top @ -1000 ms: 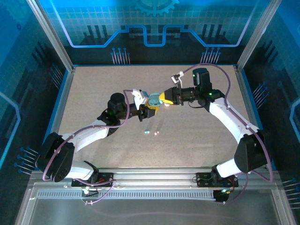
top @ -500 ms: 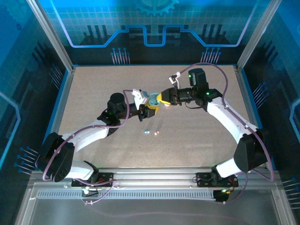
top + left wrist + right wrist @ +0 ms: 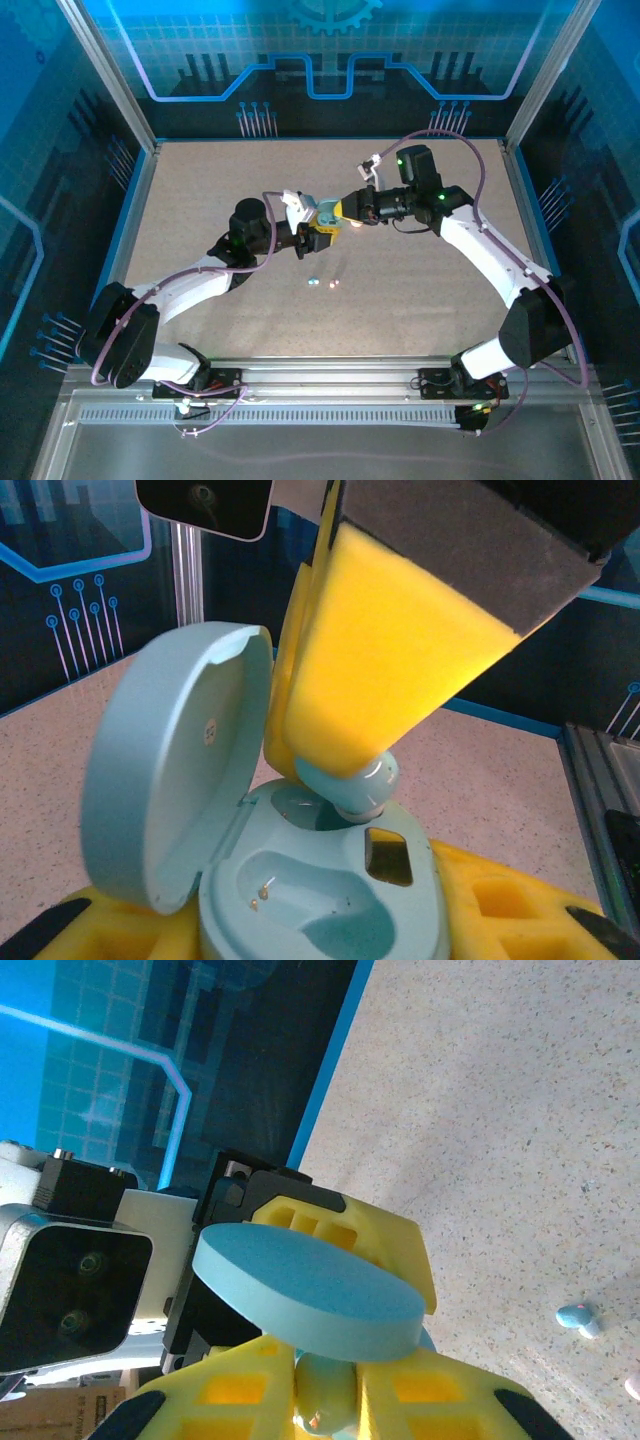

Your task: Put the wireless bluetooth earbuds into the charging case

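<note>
My left gripper point(image 3: 318, 233) is shut on the base of the open teal charging case point(image 3: 330, 890). Its lid point(image 3: 170, 780) stands up at the left in the left wrist view, and the near socket is empty. My right gripper point(image 3: 344, 211) comes in from the right, shut on a teal earbud point(image 3: 352, 783). The earbud's tip rests at the rim of the far socket. In the right wrist view that earbud point(image 3: 325, 1392) sits pinched between the yellow fingers point(image 3: 235, 1395), under the edge of the lid point(image 3: 310, 1290). A teal earbud point(image 3: 313, 282) and a pink earbud point(image 3: 333, 283) lie loose on the table.
The loose pair lies on the speckled table point(image 3: 420, 290) just in front of the two grippers. In the right wrist view the teal loose earbud point(image 3: 578, 1317) shows at the right. Blue walls and metal posts ring the table.
The right arm's wrist has shifted slightly left and back, with the gripper staying at the case. The left arm and the case have not moved.
</note>
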Controlling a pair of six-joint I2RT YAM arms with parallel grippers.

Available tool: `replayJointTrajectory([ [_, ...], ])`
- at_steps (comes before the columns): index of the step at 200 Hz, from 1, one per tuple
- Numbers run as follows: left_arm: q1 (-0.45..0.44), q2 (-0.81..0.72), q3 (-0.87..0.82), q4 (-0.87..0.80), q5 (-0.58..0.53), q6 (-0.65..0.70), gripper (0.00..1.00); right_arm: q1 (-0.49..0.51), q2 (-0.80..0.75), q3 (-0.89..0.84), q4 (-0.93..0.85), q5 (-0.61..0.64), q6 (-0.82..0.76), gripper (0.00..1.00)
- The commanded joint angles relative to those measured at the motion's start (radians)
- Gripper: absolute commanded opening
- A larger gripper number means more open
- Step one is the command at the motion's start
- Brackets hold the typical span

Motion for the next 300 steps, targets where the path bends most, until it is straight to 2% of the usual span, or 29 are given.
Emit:
replayJointTrajectory([
  [1, -0.006, -0.017, 0.009, 0.071, 0.049, -0.014, 0.35, 0.020, -0.007, 0.016, -0.028, 0.070, -0.028, 0.21],
  [63, -0.006, -0.016, 0.003, 0.115, 0.059, -0.048, 0.34, 0.034, -0.018, 0.028, -0.045, 0.110, -0.052, 0.26],
  [220, -0.006, -0.042, -0.007, 0.078, 0.011, -0.011, 0.34, 0.032, -0.114, 0.054, -0.079, 0.120, -0.093, 0.43],
  [253, -0.002, -0.062, -0.018, 0.071, -0.025, -0.003, 0.34, 0.013, -0.228, 0.000, -0.031, 0.237, -0.110, 0.43],
  [281, 0.015, -0.082, -0.024, 0.065, -0.033, -0.018, 0.34, -0.036, -0.316, -0.099, 0.000, 0.371, -0.101, 0.41],
  [300, 0.033, -0.099, -0.029, 0.081, -0.030, -0.047, 0.34, -0.080, -0.328, -0.169, -0.004, 0.415, -0.090, 0.40],
])
